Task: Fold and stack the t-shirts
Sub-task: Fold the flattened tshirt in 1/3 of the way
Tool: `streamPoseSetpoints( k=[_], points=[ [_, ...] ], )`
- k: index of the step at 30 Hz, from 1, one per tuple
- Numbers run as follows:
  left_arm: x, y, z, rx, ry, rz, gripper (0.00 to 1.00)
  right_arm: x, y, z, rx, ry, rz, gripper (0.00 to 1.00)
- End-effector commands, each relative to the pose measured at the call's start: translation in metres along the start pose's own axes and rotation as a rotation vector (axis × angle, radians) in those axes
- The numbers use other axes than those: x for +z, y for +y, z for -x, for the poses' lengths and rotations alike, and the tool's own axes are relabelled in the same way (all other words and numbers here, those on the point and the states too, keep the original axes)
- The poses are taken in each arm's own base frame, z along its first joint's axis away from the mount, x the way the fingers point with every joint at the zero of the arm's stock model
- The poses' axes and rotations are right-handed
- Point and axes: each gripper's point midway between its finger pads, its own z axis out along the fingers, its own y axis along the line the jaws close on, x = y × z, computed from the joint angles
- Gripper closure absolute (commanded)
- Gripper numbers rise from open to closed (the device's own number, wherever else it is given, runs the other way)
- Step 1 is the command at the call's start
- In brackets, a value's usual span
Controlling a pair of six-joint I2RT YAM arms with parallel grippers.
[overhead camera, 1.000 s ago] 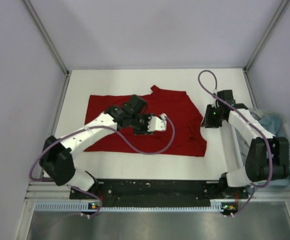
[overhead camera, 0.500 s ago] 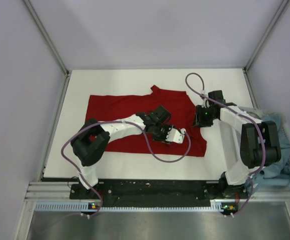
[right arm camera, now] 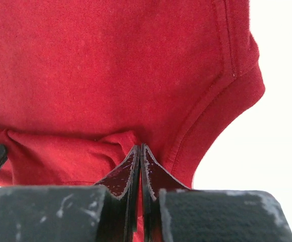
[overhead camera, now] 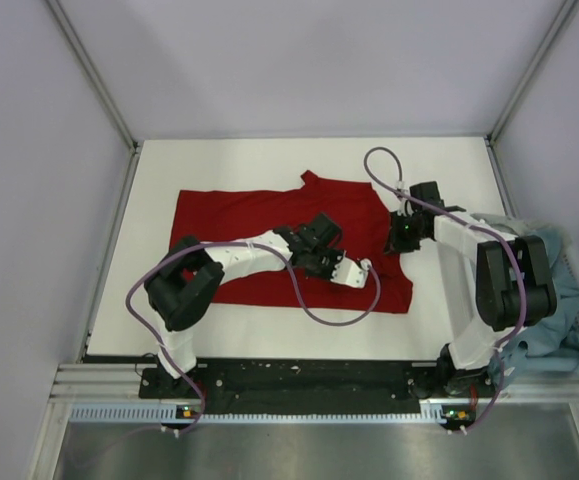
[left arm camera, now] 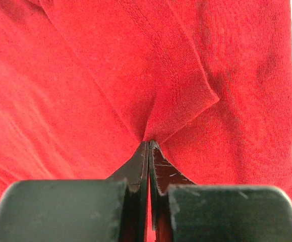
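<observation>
Closing on cloth: both pairs of fingers, partly open half a second ago, now stand pressed together with red fabric caught at their tips.
Left fingers [left arm camera: 146, 151]: fully shut on a small raised ridge of the red t-shirt [overhead camera: 234, 215], just below the corner of a stitched sleeve hem [left arm camera: 186, 93].
Right fingers [right arm camera: 137, 154]: also fully shut, nipping a fold of the same shirt just beside a curved, stitched hem [right arm camera: 221, 85] at the shirt's edge, white table showing past it.
Arms: the left has swung from the shirt's middle a second ago to its near right part; the right has edged inward to the far right part.
Red t-shirt: spread across the white table [overhead camera: 219, 160], mostly flat, rumpled at its right end, not yet folded.
Other laundry: a teal-blue t-shirt [overhead camera: 569, 310] hangs bunched off the table's right edge, behind the right arm.
Meaning for the task: both grasps appear set on the right end, so the first fold looks ready to begin.
Risk: the pinches are thin and may hold only the top layer.
</observation>
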Motion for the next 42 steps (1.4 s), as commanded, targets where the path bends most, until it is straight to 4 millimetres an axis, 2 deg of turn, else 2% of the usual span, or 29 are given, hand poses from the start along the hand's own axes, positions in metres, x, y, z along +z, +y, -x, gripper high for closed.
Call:
streamPoseSetpoints(
  k=[1,6,8,10,11,13,15,18,23,26,30,32,40,42],
  points=[
    [-0.001,0.001,-0.006,0.019,0.022,0.016,1.00,-0.008,-0.005,0.014,0.000,-0.075,-0.040,1.00],
    [-0.010,-0.002,-0.012,0.011,0.025,0.021,1.00,-0.019,-0.018,0.021,0.038,-0.112,-0.063,1.00],
    [-0.014,-0.002,-0.015,0.005,0.024,0.023,1.00,-0.023,-0.015,0.023,0.035,-0.125,-0.051,1.00],
    [-0.016,0.000,-0.016,0.000,0.021,0.028,1.00,-0.026,-0.004,0.021,0.024,-0.120,0.007,1.00],
    [-0.015,0.000,-0.017,0.002,0.022,0.025,1.00,-0.027,0.003,0.019,0.011,-0.116,0.047,0.97],
    [-0.014,-0.002,-0.016,0.004,0.021,0.015,1.00,-0.029,0.010,0.015,-0.012,-0.126,0.071,0.77],
    [-0.013,-0.001,-0.016,0.004,0.019,0.012,1.00,-0.031,0.014,0.012,-0.033,-0.140,0.078,0.66],
    [-0.015,0.001,-0.015,0.014,0.019,0.016,1.00,-0.028,0.016,0.008,-0.039,-0.142,0.096,0.61],
    [-0.015,0.001,-0.013,0.018,0.016,0.012,1.00,-0.007,0.012,-0.007,-0.040,-0.072,0.071,0.60],
    [-0.016,0.001,-0.014,0.018,0.019,0.012,1.00,-0.003,0.003,-0.005,-0.041,-0.071,0.027,0.64],
    [-0.017,0.000,-0.014,0.021,0.018,0.011,1.00,-0.004,0.002,-0.002,-0.046,-0.084,0.017,0.83],
    [-0.017,0.000,-0.015,0.027,0.023,0.012,1.00,-0.004,-0.002,-0.002,-0.040,-0.087,-0.003,1.00],
    [-0.027,-0.007,-0.029,0.051,0.052,-0.007,1.00,-0.022,-0.028,0.000,0.045,-0.134,-0.104,1.00],
    [-0.027,-0.010,-0.033,0.043,0.050,-0.018,1.00,-0.023,-0.026,0.000,0.043,-0.135,-0.087,1.00]
  ],
)
